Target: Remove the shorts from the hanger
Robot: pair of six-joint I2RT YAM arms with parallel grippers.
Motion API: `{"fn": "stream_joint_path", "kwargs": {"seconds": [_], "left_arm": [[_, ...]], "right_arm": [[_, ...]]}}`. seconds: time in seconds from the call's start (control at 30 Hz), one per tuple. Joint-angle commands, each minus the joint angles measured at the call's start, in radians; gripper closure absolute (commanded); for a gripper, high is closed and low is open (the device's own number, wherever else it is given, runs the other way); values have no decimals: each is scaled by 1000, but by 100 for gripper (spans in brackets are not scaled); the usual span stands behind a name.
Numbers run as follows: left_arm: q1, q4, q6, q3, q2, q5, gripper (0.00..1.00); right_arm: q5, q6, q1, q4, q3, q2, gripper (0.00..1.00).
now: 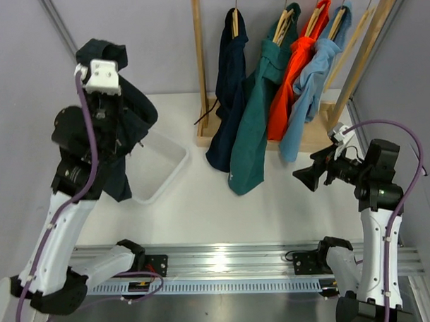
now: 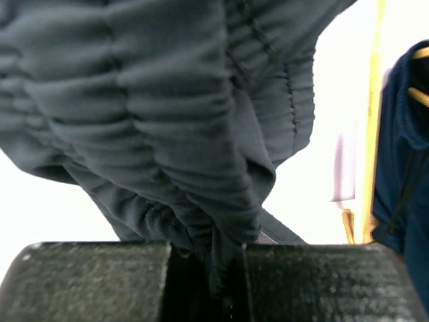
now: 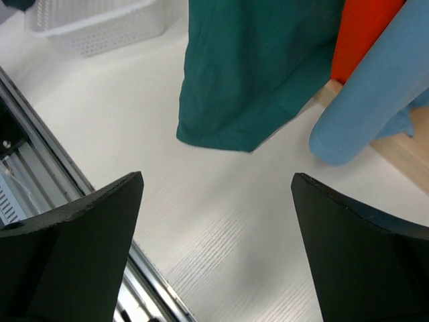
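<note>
The left gripper [image 2: 206, 282] is closed on a bunched fold of the shorts [image 1: 118, 129], with the dark fabric pinched between its two fingers [image 2: 87, 282]. The left arm holds them up at the far left, and they hang in loose folds over the near left edge of the white basket [image 1: 166, 173], well apart from the wooden rack [image 1: 200, 62]. On the rack hang a dark navy garment [image 1: 230, 97], a teal garment [image 1: 253, 131], an orange-red one [image 1: 293, 80] and a light blue one [image 1: 313, 94]. A bare wooden hanger [image 1: 359, 32] seems to hang at the rail's right end. The right gripper [image 3: 214, 248] gapes wide with nothing in it above the white table [image 1: 223, 203], near the hem of the light blue garment
</note>
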Motion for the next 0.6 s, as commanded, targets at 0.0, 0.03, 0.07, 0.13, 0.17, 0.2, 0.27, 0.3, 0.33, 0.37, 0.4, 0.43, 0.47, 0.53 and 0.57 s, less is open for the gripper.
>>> {"fn": "stream_joint_path", "kwargs": {"seconds": [0.0, 0.03, 0.07, 0.13, 0.17, 0.2, 0.27, 0.3, 0.33, 0.37, 0.4, 0.43, 0.47, 0.53, 0.57], "left_arm": [[73, 40, -67, 150, 77, 72, 100], [87, 38, -83, 166, 94, 63, 100], [99, 41, -84, 174, 117, 63, 100], [136, 43, -98, 176, 131, 58, 100], [148, 46, -103, 153, 133, 64, 100], [175, 57, -107, 134, 128, 67, 100], [208, 69, -143, 50, 111, 98, 100], [252, 71, -165, 33, 92, 118, 100], [274, 69, -207, -17, 81, 136, 100], [291, 69, -221, -33, 71, 159, 100], [312, 67, -227, -51, 52, 164, 100], [320, 63, -233, -106, 39, 167, 100], [328, 61, -236, -130, 27, 168, 100], [352, 57, -255, -192, -19, 184, 100], [360, 54, -264, -234, -36, 188, 100]], "right_arm": [[-45, -94, -6, 6, -42, -18, 1], [-55, -112, -6, -4, -54, -18, 0], [-72, -134, -6, -17, -65, -18, 1], [-89, -178, -9, -34, -106, -26, 1], [-94, -187, -13, -35, -118, -29, 1], [-95, -198, -13, -43, -137, -36, 0], [-94, -218, -16, -49, -142, -39, 1], [-94, -220, -16, -54, -140, -39, 1], [-98, -224, -16, -55, -138, -38, 1], [-100, -224, -16, -54, -138, -38, 1], [-97, -224, -16, -52, -140, -38, 0], [-94, -224, -16, -52, -138, -39, 1], [-91, -224, -16, -54, -138, -39, 0], [-88, -226, -16, -55, -138, -41, 1], [-88, -226, -16, -54, -138, -41, 1]]}}
